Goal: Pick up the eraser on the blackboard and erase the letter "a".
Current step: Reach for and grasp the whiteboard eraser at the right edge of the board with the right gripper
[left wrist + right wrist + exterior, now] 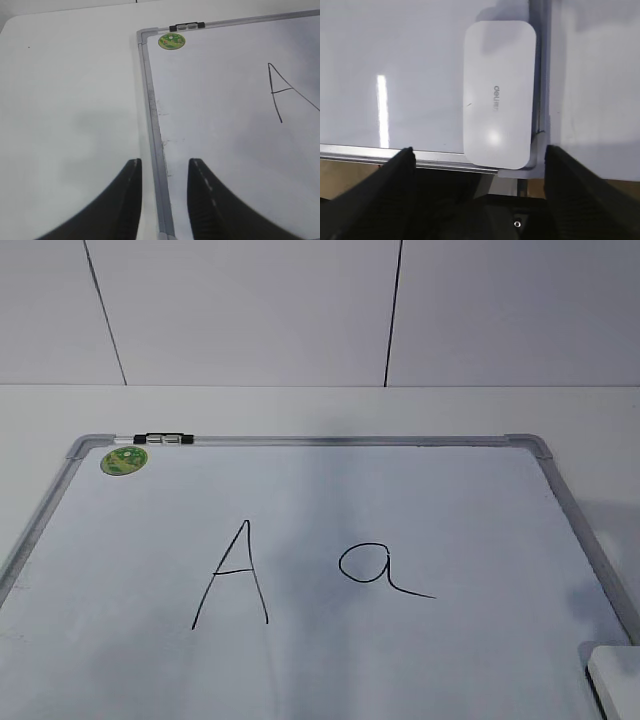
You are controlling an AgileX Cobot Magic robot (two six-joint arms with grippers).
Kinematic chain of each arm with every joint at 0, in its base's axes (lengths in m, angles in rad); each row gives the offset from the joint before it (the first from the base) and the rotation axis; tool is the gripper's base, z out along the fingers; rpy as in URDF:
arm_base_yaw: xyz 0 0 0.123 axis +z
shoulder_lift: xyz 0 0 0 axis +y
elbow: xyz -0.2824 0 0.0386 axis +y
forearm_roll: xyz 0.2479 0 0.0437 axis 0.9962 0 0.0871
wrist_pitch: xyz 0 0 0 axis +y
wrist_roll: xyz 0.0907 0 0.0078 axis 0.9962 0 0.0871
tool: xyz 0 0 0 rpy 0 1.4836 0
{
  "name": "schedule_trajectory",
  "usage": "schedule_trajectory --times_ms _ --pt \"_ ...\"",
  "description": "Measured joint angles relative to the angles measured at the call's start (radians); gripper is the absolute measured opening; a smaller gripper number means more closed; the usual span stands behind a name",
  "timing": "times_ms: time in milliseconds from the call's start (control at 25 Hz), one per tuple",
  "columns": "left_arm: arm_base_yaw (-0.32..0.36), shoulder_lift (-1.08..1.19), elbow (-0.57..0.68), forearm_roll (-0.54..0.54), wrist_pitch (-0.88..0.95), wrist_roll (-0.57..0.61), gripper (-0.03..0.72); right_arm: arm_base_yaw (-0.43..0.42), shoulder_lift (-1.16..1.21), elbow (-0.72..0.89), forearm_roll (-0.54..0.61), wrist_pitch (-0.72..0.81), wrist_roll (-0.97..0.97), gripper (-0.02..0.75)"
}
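The blackboard (400, 500), a white board with a grey frame, lies flat on the table. The letter "a" (372, 567) is written in black right of a capital "A" (233, 575). The eraser (615, 680) is a white rounded block at the board's near right corner; it shows in the right wrist view (500, 95) with a small grey marking. My right gripper (479, 156) is open, above the eraser's near end, not touching it. My left gripper (164, 167) is open and empty, high above the board's left frame (152, 125). Neither gripper shows in the exterior view.
A green round sticker (124, 460) and a black-and-white marker (165, 439) sit at the board's far left corner. White table (65, 100) lies left of the board. A panelled wall (320, 310) stands behind.
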Motion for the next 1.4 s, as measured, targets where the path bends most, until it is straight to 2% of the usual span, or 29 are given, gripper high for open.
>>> schedule_trajectory --times_ms 160,480,800,1400 --pt "0.000 0.000 0.000 0.000 0.000 0.000 0.235 0.000 0.057 0.000 0.018 0.000 -0.005 0.629" --pt "0.000 0.000 0.000 0.000 0.000 0.000 0.235 0.000 0.212 0.000 0.012 -0.016 -0.023 0.632" --pt "0.000 0.000 0.000 0.000 0.000 0.000 0.235 0.000 0.220 0.000 -0.019 -0.025 -0.029 0.576" --pt "0.000 0.000 0.000 0.000 0.000 0.000 0.235 0.002 0.220 0.000 -0.041 -0.028 0.000 0.572"
